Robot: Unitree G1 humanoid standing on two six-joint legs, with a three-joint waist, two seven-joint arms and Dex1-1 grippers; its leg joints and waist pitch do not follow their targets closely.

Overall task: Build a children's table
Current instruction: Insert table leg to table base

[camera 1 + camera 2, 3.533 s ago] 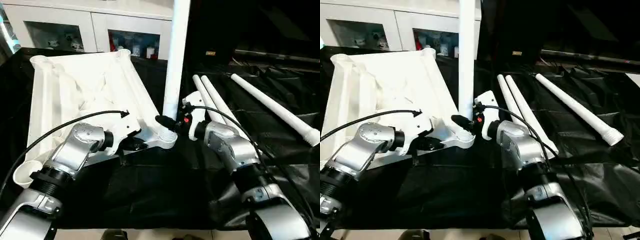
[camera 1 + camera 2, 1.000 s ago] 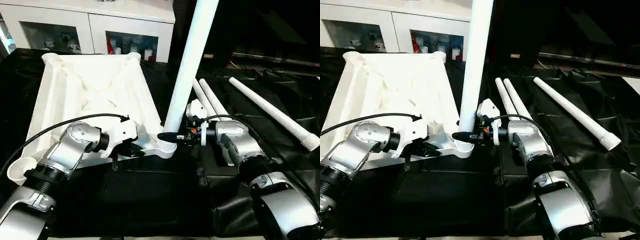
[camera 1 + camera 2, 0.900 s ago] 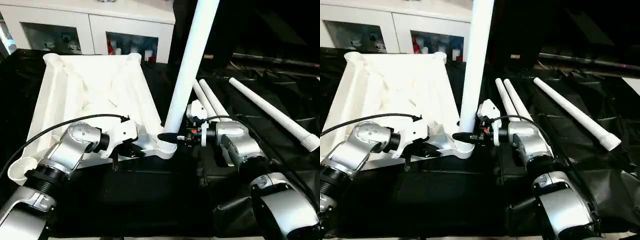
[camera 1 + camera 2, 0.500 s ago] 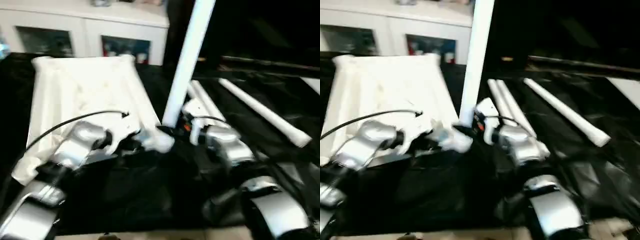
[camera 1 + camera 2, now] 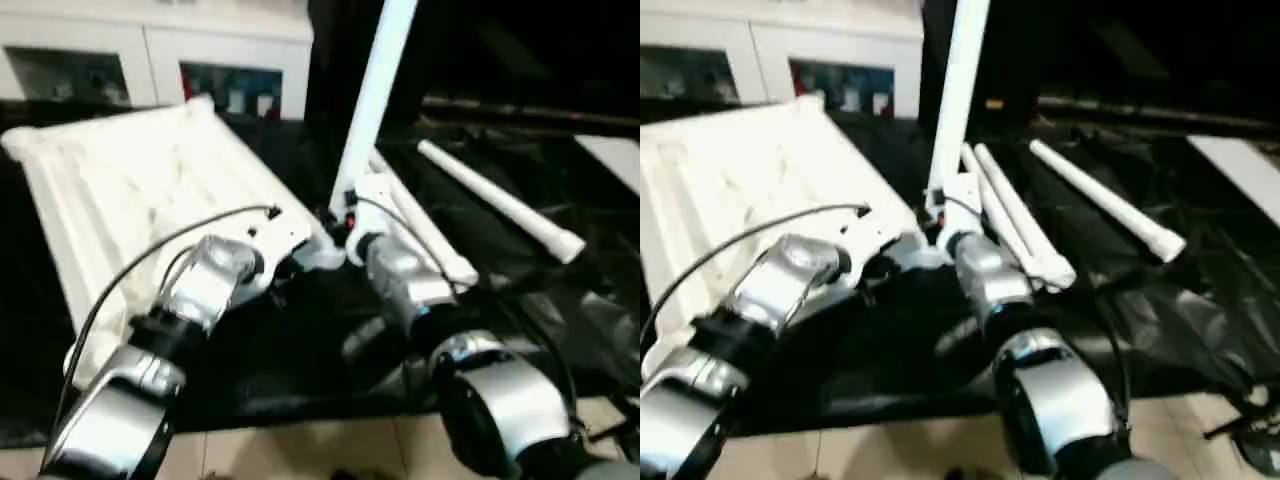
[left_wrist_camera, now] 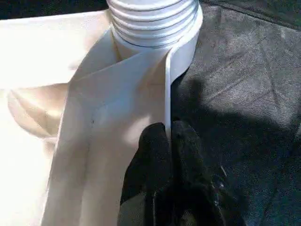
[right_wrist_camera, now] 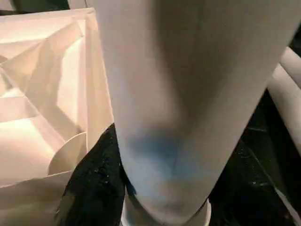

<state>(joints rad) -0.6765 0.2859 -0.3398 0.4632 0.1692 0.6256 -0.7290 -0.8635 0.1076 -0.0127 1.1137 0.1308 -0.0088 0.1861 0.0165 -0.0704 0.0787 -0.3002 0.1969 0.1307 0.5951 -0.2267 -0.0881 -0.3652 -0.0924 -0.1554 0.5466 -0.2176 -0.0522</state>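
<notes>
The left wrist view is showing what the head views are blurring: the left gripper is pinching the thin raised rim of the white tabletop between its two black fingers, closed tight on the edge just beside the corner socket. The ribbed, threaded end of the standing leg is sitting in that socket, several ridges showing above its lip.

The right wrist view is looking straight at the standing leg from very close, with one black finger lying against the side of the tube near its base; the other finger is showing on the other side of the tube, so the right gripper has the leg between its fingers.

From the head views, the tabletop is lying underside up on the black-draped bench, its ribs showing, and the standing leg is rising from the tabletop's corner nearest the right gripper, tilting slightly away from the tabletop. Beyond that corner, on the far side from the tabletop, two spare legs are lying side by side and touching, and a third leg is lying apart from them, farther still from the tabletop.

Behind the tabletop a white cabinet with glass doors is standing, and pale floor tiles are showing at the bench's near edge.
</notes>
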